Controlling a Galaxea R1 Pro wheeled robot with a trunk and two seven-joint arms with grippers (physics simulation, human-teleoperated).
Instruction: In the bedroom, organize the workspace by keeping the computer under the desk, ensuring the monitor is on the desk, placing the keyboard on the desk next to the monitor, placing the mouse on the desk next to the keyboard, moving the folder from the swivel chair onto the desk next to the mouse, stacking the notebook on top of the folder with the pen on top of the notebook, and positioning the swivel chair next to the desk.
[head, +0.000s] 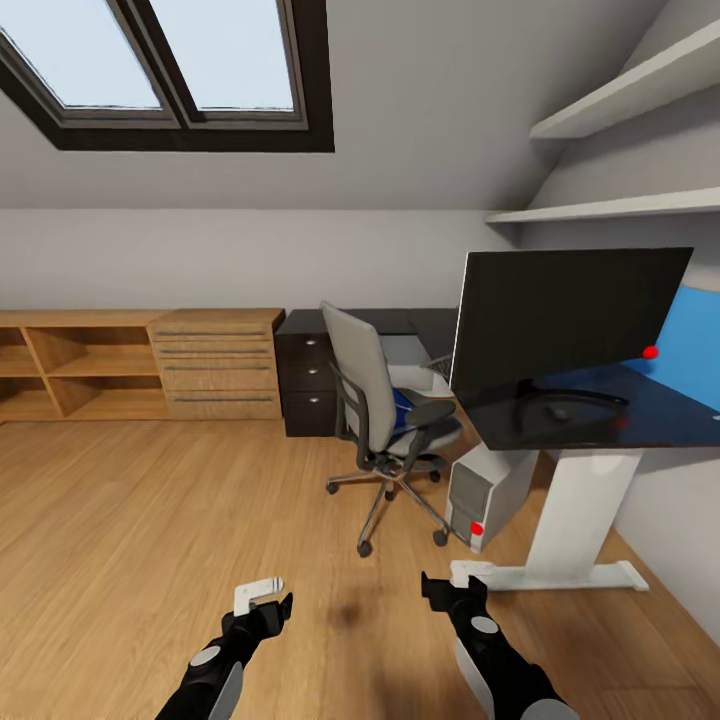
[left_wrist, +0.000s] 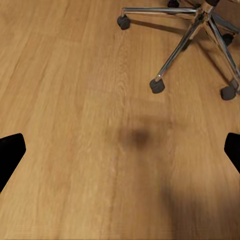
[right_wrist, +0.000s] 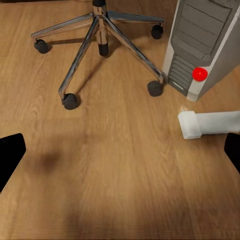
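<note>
The head view shows the monitor (head: 565, 325) on the desk (head: 640, 415), the computer (head: 487, 492) on the floor under it, and the chair (head: 385, 420) just beside the desk with the blue folder (head: 402, 408) on its seat. Both end effectors, left (head: 266, 596) and right (head: 452, 582), hang over bare floor (head: 150, 520) with fingers apart, holding nothing. The right wrist view adds the computer's red light (right_wrist: 200, 74) and the desk's white foot bar (right_wrist: 210, 124); the left wrist view adds only chair castors (left_wrist: 157, 85).
</note>
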